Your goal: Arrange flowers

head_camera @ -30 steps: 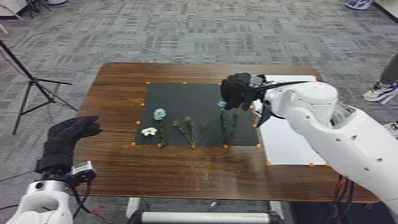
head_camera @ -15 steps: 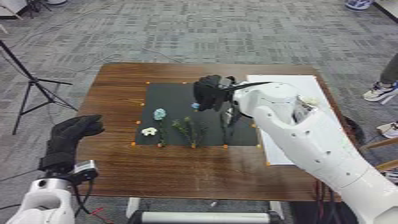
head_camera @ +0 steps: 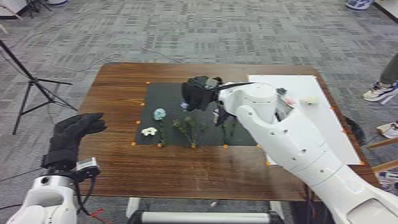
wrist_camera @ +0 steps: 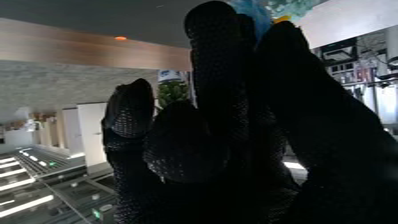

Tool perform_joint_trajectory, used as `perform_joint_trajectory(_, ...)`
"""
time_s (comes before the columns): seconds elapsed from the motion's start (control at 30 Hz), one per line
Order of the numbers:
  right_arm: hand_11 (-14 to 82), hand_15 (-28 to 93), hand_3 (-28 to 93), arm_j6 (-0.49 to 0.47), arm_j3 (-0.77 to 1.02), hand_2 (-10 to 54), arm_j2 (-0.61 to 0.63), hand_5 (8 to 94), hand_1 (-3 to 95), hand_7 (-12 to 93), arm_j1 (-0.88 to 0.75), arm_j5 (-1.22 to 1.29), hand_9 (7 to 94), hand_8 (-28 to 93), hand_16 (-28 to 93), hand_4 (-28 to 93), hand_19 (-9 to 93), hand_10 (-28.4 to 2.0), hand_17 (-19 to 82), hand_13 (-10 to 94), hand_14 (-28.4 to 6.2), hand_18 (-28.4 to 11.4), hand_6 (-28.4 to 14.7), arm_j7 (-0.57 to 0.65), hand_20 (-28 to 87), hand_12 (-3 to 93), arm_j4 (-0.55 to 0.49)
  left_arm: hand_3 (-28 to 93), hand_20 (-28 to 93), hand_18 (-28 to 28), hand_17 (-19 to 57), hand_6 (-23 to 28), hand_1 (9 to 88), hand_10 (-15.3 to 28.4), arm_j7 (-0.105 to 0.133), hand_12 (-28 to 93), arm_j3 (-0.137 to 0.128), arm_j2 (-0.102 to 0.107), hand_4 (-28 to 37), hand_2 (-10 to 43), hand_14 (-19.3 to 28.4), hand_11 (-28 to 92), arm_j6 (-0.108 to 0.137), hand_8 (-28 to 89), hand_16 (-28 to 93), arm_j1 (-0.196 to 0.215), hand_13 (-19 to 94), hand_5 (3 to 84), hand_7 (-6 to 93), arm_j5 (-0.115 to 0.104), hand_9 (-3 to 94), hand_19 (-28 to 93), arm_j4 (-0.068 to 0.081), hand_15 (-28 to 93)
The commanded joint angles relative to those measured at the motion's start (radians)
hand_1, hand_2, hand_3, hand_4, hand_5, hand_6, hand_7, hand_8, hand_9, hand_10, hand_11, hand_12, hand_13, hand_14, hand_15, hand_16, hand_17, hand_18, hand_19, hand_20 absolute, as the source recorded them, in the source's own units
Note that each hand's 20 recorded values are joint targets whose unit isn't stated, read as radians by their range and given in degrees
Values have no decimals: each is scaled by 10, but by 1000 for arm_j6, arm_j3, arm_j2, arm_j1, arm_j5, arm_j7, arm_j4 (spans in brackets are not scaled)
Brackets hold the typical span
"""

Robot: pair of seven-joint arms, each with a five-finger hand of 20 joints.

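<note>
Dark rectangular mat (head_camera: 164, 95): on the brown wooden table (head_camera: 115, 107). White rectangular board (head_camera: 284, 150): right of the mat, with a cream flower (head_camera: 308, 101) and a pink flower (head_camera: 289, 101) on it. Black tripod (head_camera: 34, 80): on the floor, left of the mat, well apart. On the mat, left part: pale blue flower head (head_camera: 160, 114), small white flower (head_camera: 148, 131) near it, leafy green sprigs (head_camera: 188, 127) just beside. Right robot hand (head_camera: 197, 93): above the mat's far part, thumb and finger closed on a small blue flower (wrist_camera: 255, 14). Left robot hand (head_camera: 78, 129): left of the mat, fingers relaxed. White right arm (head_camera: 271, 127): crosses above the mat's right side and the board, covering part of both. Dark green stems (head_camera: 227, 131): on the mat beside the arm, partly hidden. Held flower's stem: hard to make out.
</note>
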Motion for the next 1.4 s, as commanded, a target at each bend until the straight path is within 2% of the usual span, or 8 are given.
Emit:
perform_joint_trajectory(0.03, 145, 783, 621, 31, -7, -79, -41, 748, 548, 343, -20, -54, 886, 4, 299, -251, 789, -64, 404, 805, -62, -216, 49, -8, 474, 272, 18, 671, 249, 142, 55, 20, 343, 132, -3, 141, 10, -4, -228, 87, 175, 294, -18, -85, -15, -1, 459, 555, 241, -5, 576, 263, 1, 449)
perform_joint_trajectory(0.1, 142, 784, 621, 70, -12, -77, -46, 746, 547, 343, -30, -76, 886, 2, 299, -252, 789, -64, 404, 805, -62, -216, 49, -10, 474, 270, 26, 671, 249, 143, 55, 20, 344, 132, -3, 141, 10, -6, -228, 87, 175, 293, -19, -85, -15, -3, 459, 555, 241, -5, 576, 263, 3, 448)
perform_joint_trajectory(0.53, 140, 788, 623, 111, -6, -75, -86, 744, 543, 347, -58, -109, 883, -1, 299, -252, 791, -64, 403, 806, -64, -218, 51, 7, 475, 258, 67, 671, 250, 143, 54, 18, 345, 133, 2, 141, 17, -6, -229, 87, 176, 294, -20, -86, -15, -16, 459, 554, 242, -5, 575, 264, 6, 449)
perform_joint_trajectory(0.7, 140, 789, 622, 168, -11, -74, -92, 745, 543, 346, -67, -170, 882, -2, 300, -253, 792, -64, 403, 805, -64, -220, 51, -7, 475, 258, 94, 671, 250, 143, 54, 19, 344, 133, 1, 141, 20, -7, -228, 87, 176, 294, -21, -86, -15, -20, 460, 555, 243, -6, 575, 264, 6, 448)
perform_joint_trajectory(1.0, 140, 790, 624, 157, 4, -75, -80, 746, 542, 345, -87, -176, 882, -2, 300, -252, 792, -64, 402, 805, -64, -219, 51, 6, 475, 258, 106, 672, 250, 143, 54, 19, 345, 133, -5, 141, 21, -6, -230, 87, 176, 294, -32, -85, -15, -26, 459, 556, 242, -4, 575, 264, 10, 449)
perform_joint_trajectory(1.17, 139, 790, 627, 165, 14, -77, -75, 745, 537, 344, -96, -179, 880, -4, 300, -246, 793, -64, 400, 804, -65, -221, 51, 4, 475, 259, 114, 672, 249, 143, 55, 19, 345, 132, -11, 142, 22, -6, -229, 87, 175, 294, -29, -86, -15, -24, 459, 555, 241, -3, 575, 262, 9, 449)
perform_joint_trajectory(1.4, 139, 791, 630, 167, 10, -79, -66, 745, 533, 344, -100, -162, 878, -5, 300, -242, 791, -66, 398, 803, -66, -221, 52, 19, 476, 260, 109, 673, 250, 143, 54, 20, 344, 132, -5, 141, 20, -5, -228, 87, 175, 294, -32, -85, -15, -20, 459, 556, 240, -5, 576, 264, 8, 448)
